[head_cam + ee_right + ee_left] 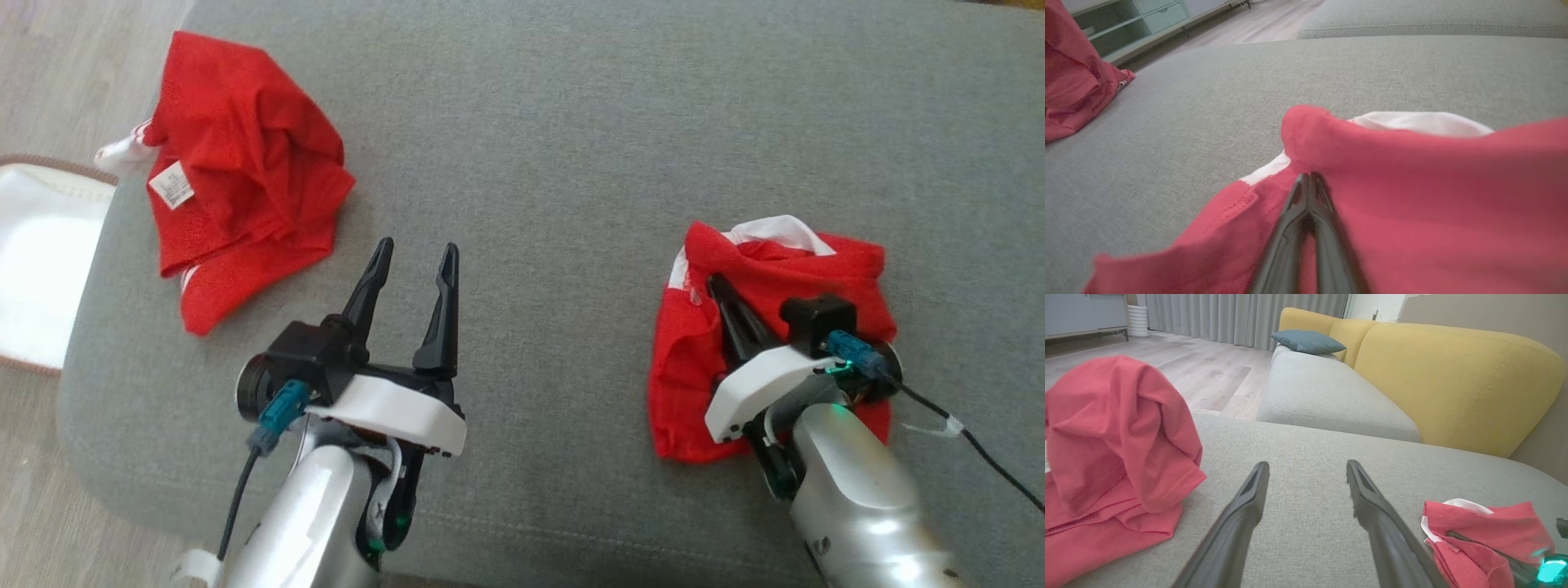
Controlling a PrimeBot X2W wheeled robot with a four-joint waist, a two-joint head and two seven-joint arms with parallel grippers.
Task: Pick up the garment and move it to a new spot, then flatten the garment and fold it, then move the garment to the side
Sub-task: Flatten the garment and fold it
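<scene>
The red fabric garment with white trim (690, 376) lay crumpled on the broad grey woven cushion (555, 163), at about 4 o'clock in the head view. Its white collar band was bunched toward 12 o'clock of the heap. The right gripper (718, 282) rested on top of it with both dark fingers pressed together. In the right wrist view the closed tips (1308, 176) pinched a raised fold of the red cloth just below the white band.

The left gripper (416, 249) hovered over bare cushion near 7 o'clock, its jaws spread wide and holding nothing, its fingers pointing toward 12 o'clock. A second rumpled red cloth garment (237, 180) sat well apart at 10 o'clock, with a small white printed label (171, 184) on its 9 o'clock side.

From the left wrist, the red fabric garment with white trim (1486, 522) showed at 4 o'clock. A mustard-yellow upholstered backrest (1453, 384) stood at 2 o'clock, and a slate-blue pillow (1306, 341) lay at 12 o'clock.
</scene>
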